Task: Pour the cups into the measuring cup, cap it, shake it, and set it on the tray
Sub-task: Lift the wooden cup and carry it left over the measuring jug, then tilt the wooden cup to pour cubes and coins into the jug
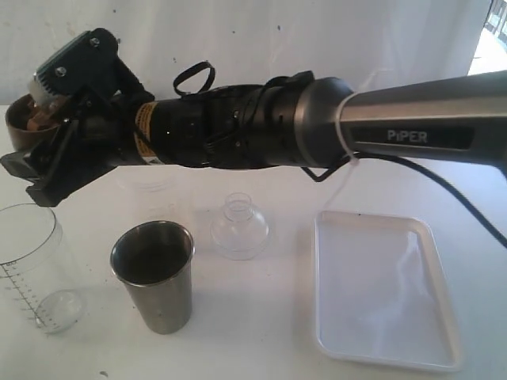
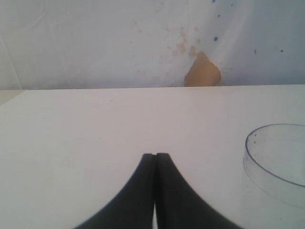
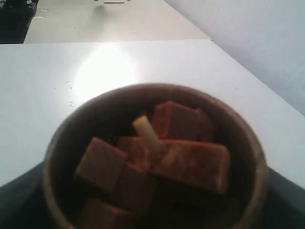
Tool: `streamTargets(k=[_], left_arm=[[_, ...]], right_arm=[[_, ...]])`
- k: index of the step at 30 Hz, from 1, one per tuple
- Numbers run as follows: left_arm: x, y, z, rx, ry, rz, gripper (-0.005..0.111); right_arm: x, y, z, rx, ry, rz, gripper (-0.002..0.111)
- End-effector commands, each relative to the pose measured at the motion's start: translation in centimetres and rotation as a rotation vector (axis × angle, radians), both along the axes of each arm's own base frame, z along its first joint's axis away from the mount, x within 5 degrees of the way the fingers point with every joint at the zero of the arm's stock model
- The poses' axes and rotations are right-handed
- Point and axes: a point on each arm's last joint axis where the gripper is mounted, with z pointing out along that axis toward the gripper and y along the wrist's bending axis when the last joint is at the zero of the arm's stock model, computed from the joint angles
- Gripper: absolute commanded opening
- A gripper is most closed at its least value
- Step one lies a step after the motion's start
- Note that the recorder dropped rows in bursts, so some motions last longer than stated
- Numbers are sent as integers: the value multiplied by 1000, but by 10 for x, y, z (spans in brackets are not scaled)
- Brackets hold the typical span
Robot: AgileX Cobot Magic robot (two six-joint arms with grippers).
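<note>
Currently the R fingers point(image 1: 43, 170) are clamped on the wooden cup point(image 1: 20, 125), one finger on each side of its body. They sit at the far-left end of the R arm point(image 1: 317, 119), which spans the scene from the right. Ref. R wrist view: the cup holds brown cubes point(image 3: 190, 162) and one pale stick point(image 3: 147, 132), all inside the rim. Key relation for the pour: the measuring cup point(image 1: 28, 269) stands upright on the tabletop point(image 1: 261, 340) at the left edge, mouth open. In the ext. view it lies below the wooden cup and nearer the camera, w/ clear air between the two. Whether the wooden rim sits directly over that mouth cannot be told, as depth is not resolved. Judgement: the first pour is in hand but not yet begun. The next move probably calls for centring the rim over the mouth, then rolling the wrist so the cup's axis tips toward it. The steel tumbler point(image 1: 154, 285) stands upright just beside the measuring cup, so stray cubes could land there. The clear domed cap point(image 1: 239, 229) lies farther back, and the tray point(image 1: 388, 293) is well apart to the right. The L fingers point(image 2: 138, 200) are pressed together on nothing, high over bare tabletop. A clear round rim point(image 2: 257, 176) shows near them; which cup it is cannot be told. The R arm is thus the one positioned for the pour.
</note>
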Motion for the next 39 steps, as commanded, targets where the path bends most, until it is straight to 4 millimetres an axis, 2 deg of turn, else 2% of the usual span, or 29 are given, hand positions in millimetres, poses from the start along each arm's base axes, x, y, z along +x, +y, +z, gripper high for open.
streamTargets(k=[1,4,9,17,29,34,39], left_arm=[[0,0,-1,1,-10,-4,0],[0,0,-1,1,-10,-4,0],[0,0,-1,1,-10,-4,0],[0,0,-1,1,-10,-4,0],[0,0,-1,1,-10,-4,0],[0,0,-1,1,-10,-4,0],[0,0,-1,1,-10,-4,0]], right_arm=[[3,12,2,-41,-95,-2,0],[4,16,3,-122,-200,-30,0],[11,18,3,-148,-222,-66,0],[19,25,-8,-224,-340,-37,0],[20,24,-9,-339,-502,-7,0],[13,31,-13,-462,-603,-9,0],[9,36,-12,-479,-658,22,0]])
